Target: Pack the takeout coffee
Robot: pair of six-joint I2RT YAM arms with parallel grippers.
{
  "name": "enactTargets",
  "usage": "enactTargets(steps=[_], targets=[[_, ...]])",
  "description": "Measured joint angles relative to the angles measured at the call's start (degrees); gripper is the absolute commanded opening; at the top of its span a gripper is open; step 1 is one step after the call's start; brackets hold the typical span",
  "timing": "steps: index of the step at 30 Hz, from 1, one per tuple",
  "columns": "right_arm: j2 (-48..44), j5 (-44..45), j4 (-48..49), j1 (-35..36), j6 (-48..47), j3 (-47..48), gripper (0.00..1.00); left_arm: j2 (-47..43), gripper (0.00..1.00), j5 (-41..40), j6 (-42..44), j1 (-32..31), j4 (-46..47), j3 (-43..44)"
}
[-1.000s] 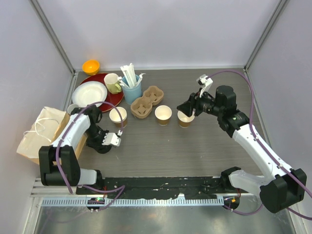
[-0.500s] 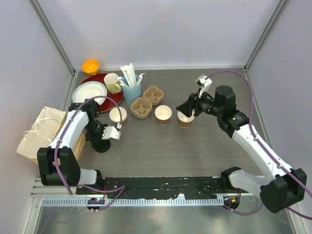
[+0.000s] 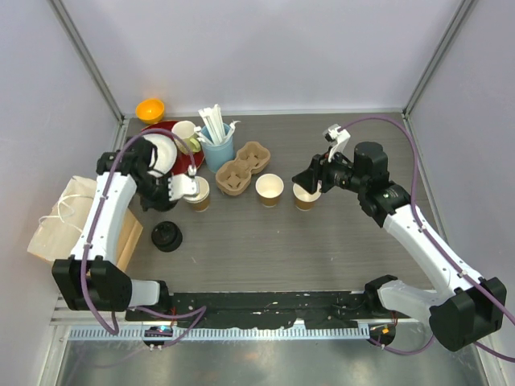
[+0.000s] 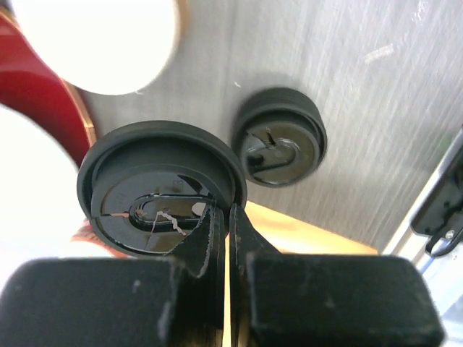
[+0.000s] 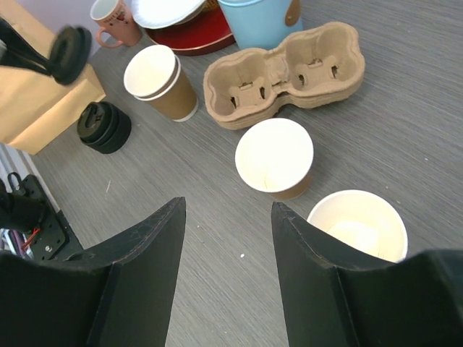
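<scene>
Black lid [image 4: 163, 188] clamped by its rim in left gripper [image 4: 223, 217]; since half a second ago it is up off the lid stack [image 3: 166, 236] and sits by the left kraft cup [image 3: 197, 194]. Blue cup [image 3: 218, 149] holds white sticks [image 3: 212, 121]. Pulp carrier [image 3: 242, 167] lies behind three open cups on the table [image 3: 265, 241], brown outside, cream-white inside. Right gripper [image 5: 226, 217] unmoved, fingers apart, by right cup [image 5: 358, 224].

Top view, I log left cup [image 5: 155, 76], middle cup [image 3: 269, 188] and right cup [image 3: 306, 197] in a row. Carrier [image 3: 243, 167] sits at middle cup's 11 o'clock, lid stack [image 3: 166, 236] at left cup's 7, bag [image 3: 71, 215] at lid stack's 9.
</scene>
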Motion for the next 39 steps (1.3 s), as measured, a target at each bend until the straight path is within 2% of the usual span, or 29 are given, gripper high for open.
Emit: enactTargets(steps=[4, 9, 12, 16, 20, 24, 31, 39], targets=[[0.9, 3.2, -1.8, 0.0, 0.4, 0.7, 0.56, -0.1, 0.0, 2.0, -13.6, -5.3, 0.6, 9.2], [3.4, 8.4, -3.9, 0.0, 1.3, 3.2, 0.56, 1.7, 0.0, -1.2, -33.1, -23.9, 0.5, 15.2], [3.6, 11.6, -5.1, -0.7, 2.3, 3.2, 0.57, 9.3, 0.0, -2.8, -42.7, -31.5, -0.9, 23.3], [3.5, 14.5, -6.2, -2.0, 3.0, 3.2, 0.57, 23.8, 0.0, -5.8, -50.9, -35.5, -0.1, 35.9], [3.1, 16.8, -7.8, -4.2, 3.5, 3.3, 0.57, 35.8, 0.0, -7.9, -54.9, -38.1, 0.5, 45.3], [2.6, 18.2, -9.7, -7.6, 3.7, 3.3, 0.57, 42.9, 0.0, -9.0, -56.9, -40.5, 0.3, 52.0], [2.4, 18.9, -10.9, -9.0, 3.7, 3.5, 0.57, 47.1, 0.0, -8.1, -57.8, -42.1, 0.1, 58.6], [2.4, 18.9, -11.2, -9.0, 3.7, 3.8, 0.57, 51.2, 0.0, -4.7, -59.2, -42.2, 0.1, 59.3]])
